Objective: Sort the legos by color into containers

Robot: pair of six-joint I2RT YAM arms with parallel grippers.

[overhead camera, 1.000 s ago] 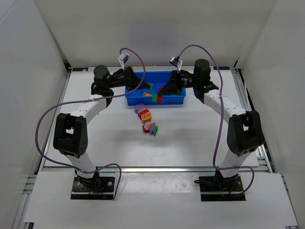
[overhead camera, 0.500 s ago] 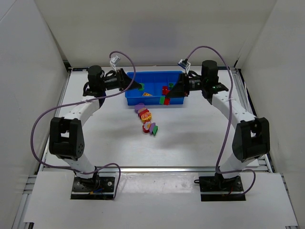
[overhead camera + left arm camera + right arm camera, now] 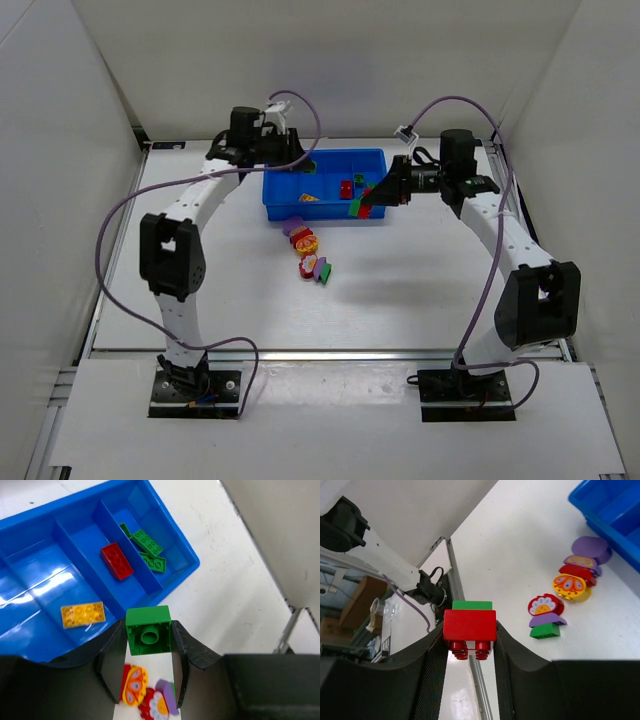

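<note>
The left jaws are clamping a green block (image 3: 148, 637) by the blue tray (image 3: 280, 212), probably aiming for the end compartment where green bricks (image 3: 147, 542) are lying. The right jaws are gripping a red block (image 3: 470, 625) stuck on a green one beside the tray, so it is likely needing splitting first. Loose pieces (image 3: 308, 250) are waiting on the white table (image 3: 420, 290), which white walls (image 3: 330, 60) are enclosing.

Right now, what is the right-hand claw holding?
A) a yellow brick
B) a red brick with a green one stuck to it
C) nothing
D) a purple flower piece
B: in the right wrist view the right gripper is shut on a red brick, with a green brick joined to it.
</note>
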